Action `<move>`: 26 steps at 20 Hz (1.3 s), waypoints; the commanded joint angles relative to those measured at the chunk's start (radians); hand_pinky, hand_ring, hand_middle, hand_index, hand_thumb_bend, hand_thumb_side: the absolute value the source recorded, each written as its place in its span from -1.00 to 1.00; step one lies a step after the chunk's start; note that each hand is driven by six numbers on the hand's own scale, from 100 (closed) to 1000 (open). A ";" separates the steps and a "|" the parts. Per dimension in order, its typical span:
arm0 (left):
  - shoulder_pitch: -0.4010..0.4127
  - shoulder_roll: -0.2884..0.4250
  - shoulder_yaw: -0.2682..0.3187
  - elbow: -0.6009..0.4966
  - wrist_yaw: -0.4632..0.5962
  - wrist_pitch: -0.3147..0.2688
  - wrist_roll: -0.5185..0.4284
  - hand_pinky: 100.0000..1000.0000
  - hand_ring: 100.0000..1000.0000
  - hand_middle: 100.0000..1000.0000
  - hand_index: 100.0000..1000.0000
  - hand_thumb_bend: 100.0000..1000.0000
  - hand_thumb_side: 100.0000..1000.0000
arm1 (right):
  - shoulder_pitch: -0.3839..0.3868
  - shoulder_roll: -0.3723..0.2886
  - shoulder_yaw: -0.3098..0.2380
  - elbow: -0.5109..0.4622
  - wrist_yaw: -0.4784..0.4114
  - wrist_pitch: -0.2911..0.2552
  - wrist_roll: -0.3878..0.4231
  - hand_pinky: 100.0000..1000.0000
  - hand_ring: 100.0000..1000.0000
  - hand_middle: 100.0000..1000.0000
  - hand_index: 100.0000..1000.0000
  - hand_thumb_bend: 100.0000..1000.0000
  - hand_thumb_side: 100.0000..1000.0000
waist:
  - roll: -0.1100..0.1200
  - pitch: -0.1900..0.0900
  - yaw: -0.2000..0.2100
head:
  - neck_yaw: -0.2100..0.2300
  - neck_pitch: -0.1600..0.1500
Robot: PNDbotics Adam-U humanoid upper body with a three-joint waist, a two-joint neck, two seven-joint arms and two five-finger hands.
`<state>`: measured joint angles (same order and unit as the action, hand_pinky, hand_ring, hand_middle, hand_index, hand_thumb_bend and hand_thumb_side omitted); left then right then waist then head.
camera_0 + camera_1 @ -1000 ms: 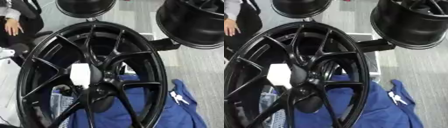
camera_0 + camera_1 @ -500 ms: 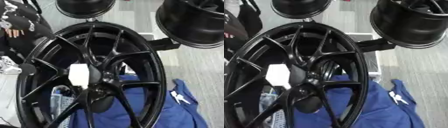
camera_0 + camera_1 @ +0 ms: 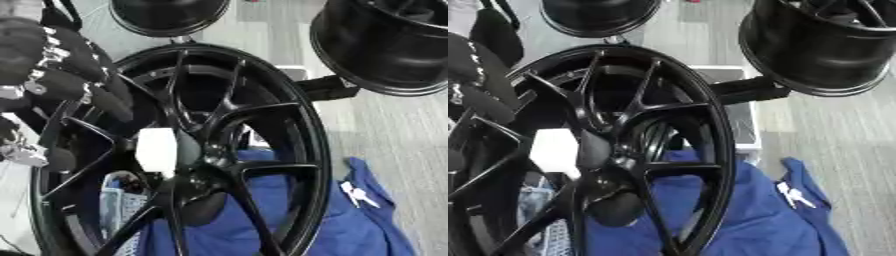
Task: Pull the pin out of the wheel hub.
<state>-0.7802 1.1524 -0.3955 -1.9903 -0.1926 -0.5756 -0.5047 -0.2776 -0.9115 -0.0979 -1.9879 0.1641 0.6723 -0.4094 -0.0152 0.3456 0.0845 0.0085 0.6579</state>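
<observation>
We take the white block (image 3: 157, 151) at the hub (image 3: 203, 170) for the pin; it looks light, stiff and smooth, best pinched by its sides; our left hand (image 3: 61, 70) is at the upper-left spokes, fingers mostly open, gripping nothing.

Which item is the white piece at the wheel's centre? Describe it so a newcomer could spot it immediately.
Find the big black spoked wheel filling the middle of the view, above the blue cloth. Follow its spokes inward to the hub; the white blocky piece sits just left of it. It is the only bright white thing among the black spokes.
</observation>
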 commanded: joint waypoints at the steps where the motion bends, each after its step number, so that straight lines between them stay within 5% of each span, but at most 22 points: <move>1: -0.034 0.003 -0.016 -0.010 -0.011 -0.022 -0.020 0.58 0.48 0.41 0.64 -0.01 -1.00 | -0.009 -0.037 -0.008 -0.012 -0.008 -0.003 0.000 0.42 0.12 -0.14 0.32 -1.00 -0.58 | -0.001 -0.014 -0.002 | 0.001 -0.015; 17: -0.176 -0.093 -0.091 -0.010 -0.091 -0.050 0.024 0.57 0.47 0.37 0.62 0.21 -1.00 | -0.018 -0.035 0.000 -0.012 -0.034 -0.012 -0.009 0.42 0.12 -0.14 0.31 -1.00 -0.53 | 0.006 0.020 -0.015 | 0.001 -0.044; 26: -0.184 -0.112 -0.126 -0.010 -0.160 -0.086 0.008 0.57 0.47 0.35 0.63 0.29 -1.00 | -0.021 -0.030 0.002 -0.012 -0.049 -0.020 -0.020 0.42 0.11 -0.15 0.31 -1.00 -0.51 | 0.005 0.040 -0.021 | 0.003 -0.063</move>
<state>-0.9512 1.0264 -0.5268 -1.9903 -0.3462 -0.6349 -0.4754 -0.2899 -0.9118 -0.0859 -1.9879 0.1205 0.6535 -0.4239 -0.0085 0.4049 0.0656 0.0095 0.6103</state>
